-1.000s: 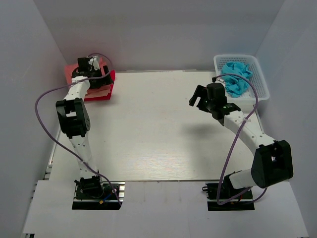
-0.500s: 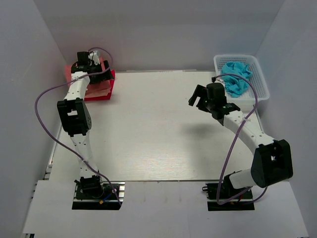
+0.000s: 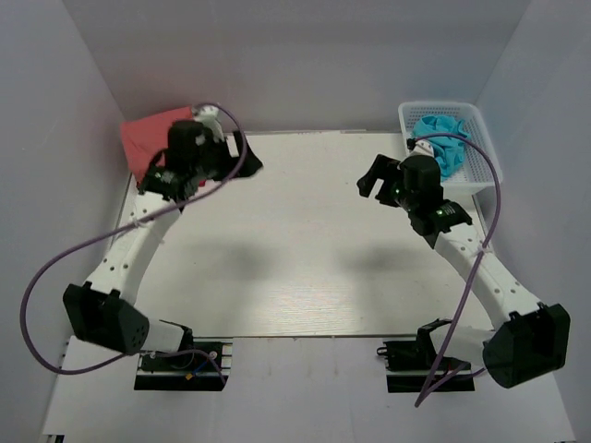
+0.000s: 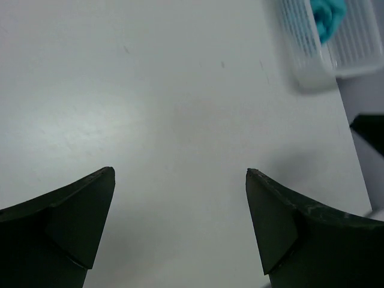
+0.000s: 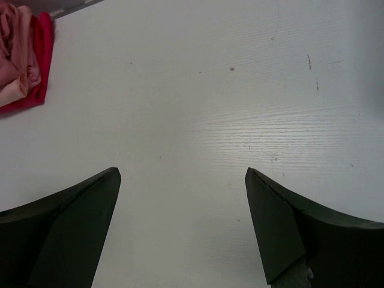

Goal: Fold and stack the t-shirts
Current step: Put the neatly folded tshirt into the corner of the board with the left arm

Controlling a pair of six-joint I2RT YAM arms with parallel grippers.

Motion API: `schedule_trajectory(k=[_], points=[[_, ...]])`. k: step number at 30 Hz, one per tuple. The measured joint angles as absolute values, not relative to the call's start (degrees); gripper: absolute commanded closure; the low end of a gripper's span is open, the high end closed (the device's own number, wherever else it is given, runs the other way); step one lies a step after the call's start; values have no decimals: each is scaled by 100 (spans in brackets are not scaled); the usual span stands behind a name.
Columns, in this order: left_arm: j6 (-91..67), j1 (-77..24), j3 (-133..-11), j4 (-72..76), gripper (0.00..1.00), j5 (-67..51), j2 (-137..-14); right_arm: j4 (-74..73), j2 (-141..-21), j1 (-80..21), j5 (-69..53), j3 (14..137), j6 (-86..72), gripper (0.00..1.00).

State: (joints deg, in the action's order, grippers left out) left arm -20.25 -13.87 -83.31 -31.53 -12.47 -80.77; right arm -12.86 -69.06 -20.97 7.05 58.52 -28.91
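Note:
A stack of folded t-shirts [image 3: 146,137] lies at the table's far left corner. In the right wrist view it shows as salmon-pink folds [image 5: 15,54] on a bright red tee [image 5: 43,42]. My left gripper [image 3: 244,155] is open and empty, held over the table just right of the stack. Its wrist view [image 4: 180,171] shows only bare table between the jaws. My right gripper [image 3: 369,180] is open and empty over the right middle of the table, pointing left; between its jaws [image 5: 180,171] is bare table.
A white mesh basket [image 3: 485,152] stands at the far right corner with a crumpled turquoise cloth [image 3: 441,143] in it; the basket also shows in the left wrist view [image 4: 306,54]. White walls close in the table on three sides.
My left gripper has left the stack and swung right, out over the table, uncovering the folded tees. My right gripper has shifted slightly and stays open.

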Motion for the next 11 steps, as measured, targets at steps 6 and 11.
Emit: schedule_trajectory(k=[6,11], points=[[-2582,-2257,-6490,-3256,0,-878,-7483,-1455,-6045,-2097,558,5251,-2864,10],[-2749,-2386,-6080,-3485,0,-283,-7072,-1452,-5459,-2097,399,4471,-2993,10]])
